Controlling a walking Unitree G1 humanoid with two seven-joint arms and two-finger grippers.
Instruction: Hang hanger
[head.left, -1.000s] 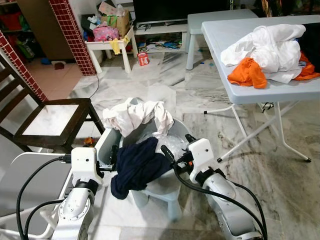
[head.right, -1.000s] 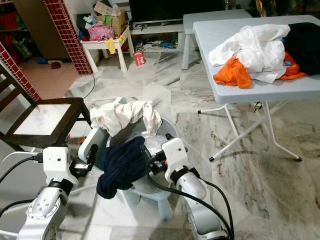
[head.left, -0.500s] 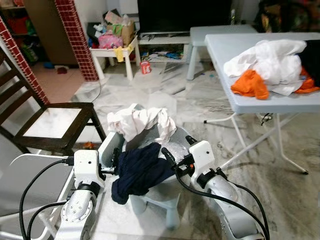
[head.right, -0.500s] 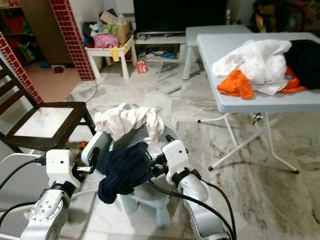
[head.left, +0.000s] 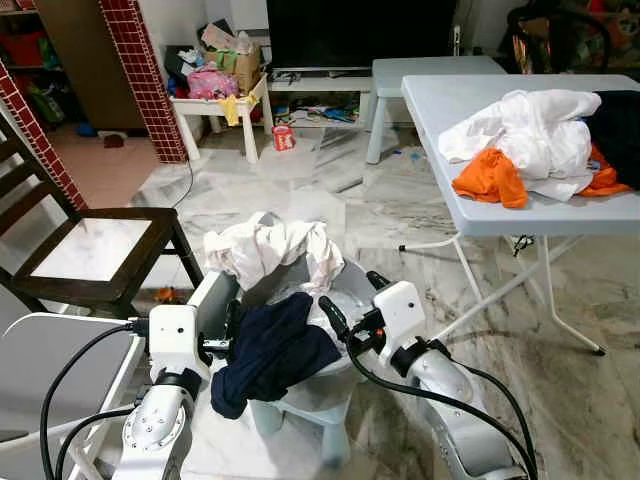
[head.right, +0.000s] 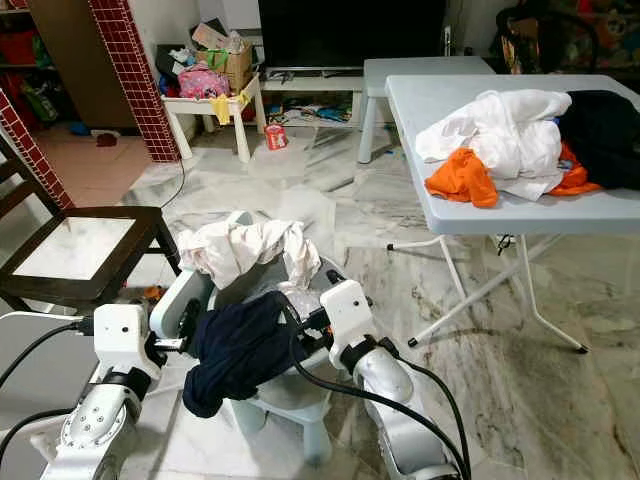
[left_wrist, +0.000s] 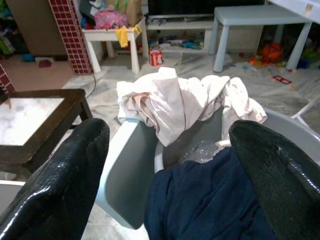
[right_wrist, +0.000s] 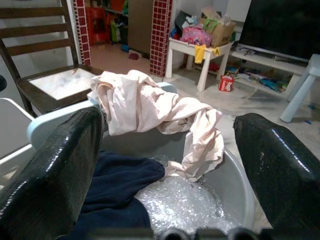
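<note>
Right now I have both arms raised over the grey tub (head.left: 340, 375) on its small pale stool (head.left: 325, 415), and neither one holds anything. My left gripper (left_wrist: 170, 175) has its two black fingers spread wide, framing the navy garment (head.left: 270, 350) that spills over the tub's near rim. My right gripper (right_wrist: 170, 165) is just as wide apart, looking across the same tub at the cream garment (head.left: 270, 250) draped over the far edge and some crinkled clear plastic (right_wrist: 180, 202) in the bottom.

As for the hanger itself, I cannot find one: not in the tub, not on the dark wooden chair (head.left: 95, 245) to my left, not on the folding table (head.left: 470, 110) to my right, where a heap of white, orange and black clothes (head.left: 540, 140) lies. It may be buried under cloth, but I cannot tell.

So I judge the task to be at its very start, a search and approach step, with no grasp made. Next I need to locate the hanger, perhaps by lifting the navy garment aside or turning my head toward the table pile, and also spot a rail or hook to hang it on, which I don't see yet
</note>
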